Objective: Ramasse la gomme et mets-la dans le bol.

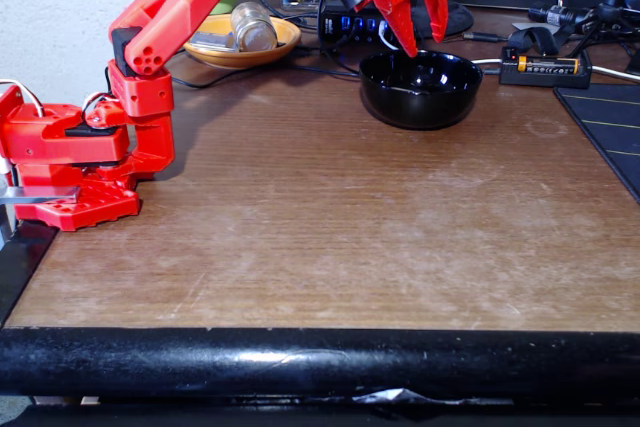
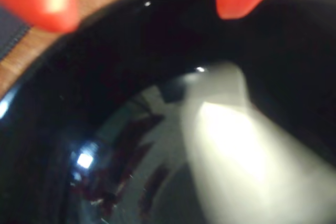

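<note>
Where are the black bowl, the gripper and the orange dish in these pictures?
black bowl (image 1: 420, 107), fixed view, on its front outer wall.
gripper (image 1: 425, 45), fixed view, midway between its open fingertips, above the bowl.
orange dish (image 1: 250, 55), fixed view, on its front rim.

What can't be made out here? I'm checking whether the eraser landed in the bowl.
- Fixed view: the bowl's floor is hidden by its near wall.
- Wrist view: the pale blur inside is either eraser or glare; too smeared to tell.
- Wrist view: the gripper is cut off by the top edge.

One bowl (image 1: 420, 90), one dish (image 1: 243, 44), one jar (image 1: 253, 26).
</note>
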You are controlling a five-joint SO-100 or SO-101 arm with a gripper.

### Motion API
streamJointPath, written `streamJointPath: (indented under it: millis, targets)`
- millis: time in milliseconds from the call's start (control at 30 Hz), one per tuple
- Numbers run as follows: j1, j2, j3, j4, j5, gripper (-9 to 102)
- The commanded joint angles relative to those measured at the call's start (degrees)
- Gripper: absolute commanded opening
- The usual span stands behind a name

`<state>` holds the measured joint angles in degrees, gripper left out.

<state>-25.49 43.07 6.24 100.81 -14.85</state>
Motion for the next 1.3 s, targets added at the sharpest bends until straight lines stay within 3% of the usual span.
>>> streamJointPath:
  millis: [0, 67, 333, 733, 1100, 1267]
  targets:
    - [0.0, 1.93, -4.04, 2.2, -1.58, 10]
    - [0.09, 2.46, -3.52, 2.2, -0.7, -6]
    - [2.64, 14.24, 10.55, 2.11, 0.35, -6]
    - [19.42, 39.38, 29.88, 1.93, -2.29, -6]
    - [28.21, 71.63, 84.99, -23.99, -7.82, -6]
    - [29.97, 80.86, 102.39, -31.64, -10.02, -6]
